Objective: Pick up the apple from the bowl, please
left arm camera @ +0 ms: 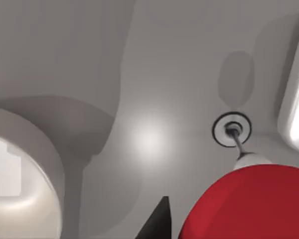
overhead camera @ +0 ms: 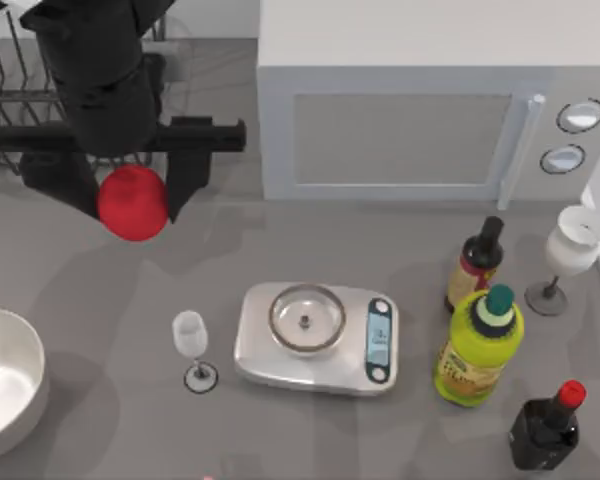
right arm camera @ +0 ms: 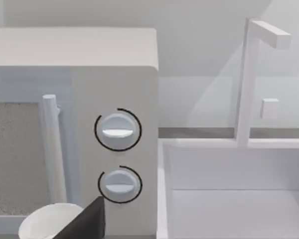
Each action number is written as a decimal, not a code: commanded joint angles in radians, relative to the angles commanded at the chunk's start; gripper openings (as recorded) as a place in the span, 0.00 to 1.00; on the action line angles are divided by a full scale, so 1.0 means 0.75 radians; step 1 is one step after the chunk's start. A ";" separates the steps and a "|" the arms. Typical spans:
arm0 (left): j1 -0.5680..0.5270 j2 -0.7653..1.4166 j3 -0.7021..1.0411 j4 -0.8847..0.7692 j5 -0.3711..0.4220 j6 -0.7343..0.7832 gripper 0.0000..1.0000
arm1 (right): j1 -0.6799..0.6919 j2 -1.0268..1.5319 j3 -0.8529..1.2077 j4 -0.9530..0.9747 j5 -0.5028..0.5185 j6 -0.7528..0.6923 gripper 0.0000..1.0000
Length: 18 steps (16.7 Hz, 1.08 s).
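Left pincer (overhead camera: 130, 195) closed on the apple (overhead camera: 132, 203), high above the table, well apart from bowl (overhead camera: 25, 400)

Even, bright overhead light leaves soft, broad arm shadows across the grey table (overhead camera: 310, 440), with a pale round glare patch in the left wrist view.

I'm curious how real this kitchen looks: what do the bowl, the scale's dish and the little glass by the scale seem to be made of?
The bowl looks like glazed white ceramic, from its soft sheen, though it could be plastic. The scale's dish looks like polished steel, grey with ring-shaped reflections. The wine glass looks like frosted glass, as it is milky white.
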 joint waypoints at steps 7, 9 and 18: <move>-0.062 0.060 -0.002 0.061 -0.001 -0.063 0.00 | 0.000 0.000 0.000 0.000 0.000 0.000 1.00; -0.072 0.060 -0.012 0.096 -0.035 -0.074 0.00 | 0.000 0.000 0.000 0.000 0.000 0.000 1.00; -0.054 0.130 -0.444 0.582 -0.036 -0.068 0.00 | 0.000 0.000 0.000 0.000 0.000 0.000 1.00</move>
